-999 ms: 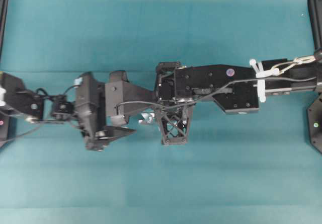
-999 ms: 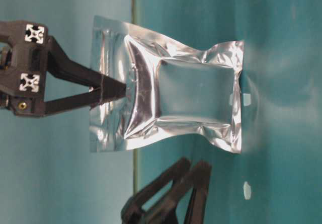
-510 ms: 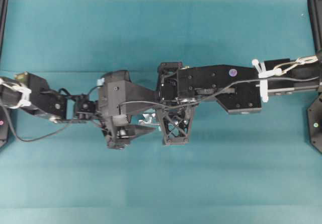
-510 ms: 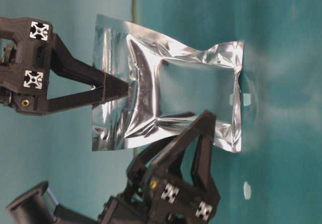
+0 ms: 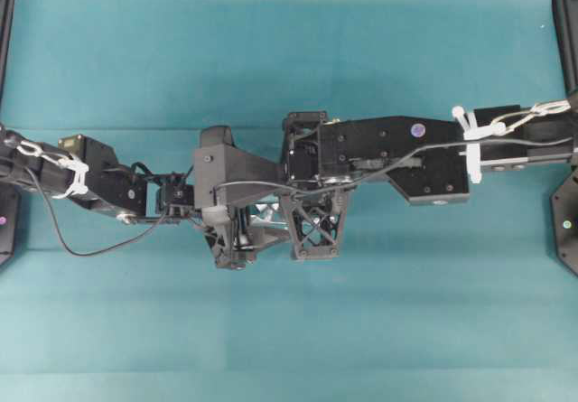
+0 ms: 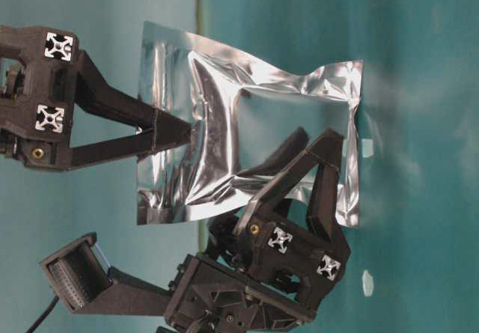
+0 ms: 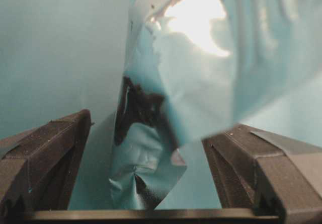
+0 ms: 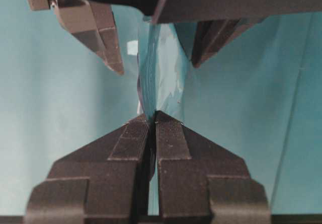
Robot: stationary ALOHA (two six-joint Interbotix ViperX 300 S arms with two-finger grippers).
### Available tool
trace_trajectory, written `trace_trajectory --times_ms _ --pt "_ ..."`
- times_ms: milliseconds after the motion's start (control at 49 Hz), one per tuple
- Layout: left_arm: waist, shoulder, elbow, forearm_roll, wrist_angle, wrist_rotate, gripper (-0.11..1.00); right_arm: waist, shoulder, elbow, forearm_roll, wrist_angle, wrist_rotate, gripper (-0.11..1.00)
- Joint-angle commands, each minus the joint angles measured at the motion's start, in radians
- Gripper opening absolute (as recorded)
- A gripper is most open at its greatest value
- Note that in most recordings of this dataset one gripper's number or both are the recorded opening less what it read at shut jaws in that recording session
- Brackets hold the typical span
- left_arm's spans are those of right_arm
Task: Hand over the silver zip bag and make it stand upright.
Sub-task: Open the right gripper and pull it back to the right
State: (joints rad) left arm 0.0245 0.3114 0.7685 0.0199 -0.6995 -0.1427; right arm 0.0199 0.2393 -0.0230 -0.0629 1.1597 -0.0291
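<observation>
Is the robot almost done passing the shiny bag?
About halfway. Done: the right gripper has the silver zip bag pinched by its edge and lifted. In hand: the left gripper sits wide open with the bag between its fingers, not squeezing. Left: grab, let go, stand it upright.

The silver zip bag hangs clear of the worktop, pinched at its flat sealed end in my right hand. Its foil is shiny and crinkled, with a darker reflective centre, and it sits edge-on between the spread fingers of my left hand.
</observation>
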Motion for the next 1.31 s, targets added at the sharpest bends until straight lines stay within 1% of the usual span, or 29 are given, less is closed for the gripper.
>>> trace_trajectory --times_ms 0,82,163,265,367,408,449,938,1060,1122,1183,1223,1285 --pt "0.000 -0.005 -0.011 0.003 -0.008 -0.002 0.89 0.002 -0.018 -0.005 0.000 -0.003 0.011 0.01" --pt "0.000 -0.003 -0.011 0.002 -0.008 -0.002 0.84 0.002 -0.018 -0.005 -0.002 -0.003 0.011 0.01" --pt "0.000 0.002 -0.011 0.003 -0.008 0.002 0.76 0.003 -0.018 -0.005 0.000 -0.003 0.011 0.01" --pt "0.000 0.005 -0.009 0.003 -0.008 0.006 0.59 0.002 -0.017 -0.005 0.000 -0.005 0.011 0.01" --pt "0.000 0.008 -0.009 0.003 -0.008 0.008 0.40 0.002 -0.018 -0.005 0.000 -0.003 0.011 0.01" --pt "0.000 0.008 -0.009 0.003 -0.008 0.009 0.33 0.002 -0.018 -0.005 -0.002 -0.003 0.011 0.01" --pt "0.000 0.008 -0.006 0.002 -0.008 0.009 0.30 0.002 -0.017 -0.005 0.000 -0.003 0.012 0.01" --pt "0.003 0.005 0.005 0.003 -0.005 0.009 0.30 0.002 -0.018 -0.005 0.000 -0.011 0.012 0.01" --pt "0.003 0.006 0.005 0.002 -0.002 0.011 0.30 0.002 -0.018 -0.002 0.009 -0.015 0.020 0.02" --pt "0.003 0.006 0.005 0.002 -0.002 0.015 0.30 -0.002 -0.021 0.002 0.012 -0.014 0.038 0.07" --pt "0.002 0.005 0.006 0.002 0.000 0.025 0.30 -0.005 -0.029 0.009 0.015 -0.018 0.063 0.16" --pt "0.002 0.005 0.006 0.002 0.005 0.029 0.30 -0.006 -0.037 0.015 0.015 -0.025 0.071 0.25" --pt "0.000 0.005 0.005 0.003 0.014 0.031 0.30 -0.009 -0.055 0.029 0.015 -0.038 0.086 0.44"
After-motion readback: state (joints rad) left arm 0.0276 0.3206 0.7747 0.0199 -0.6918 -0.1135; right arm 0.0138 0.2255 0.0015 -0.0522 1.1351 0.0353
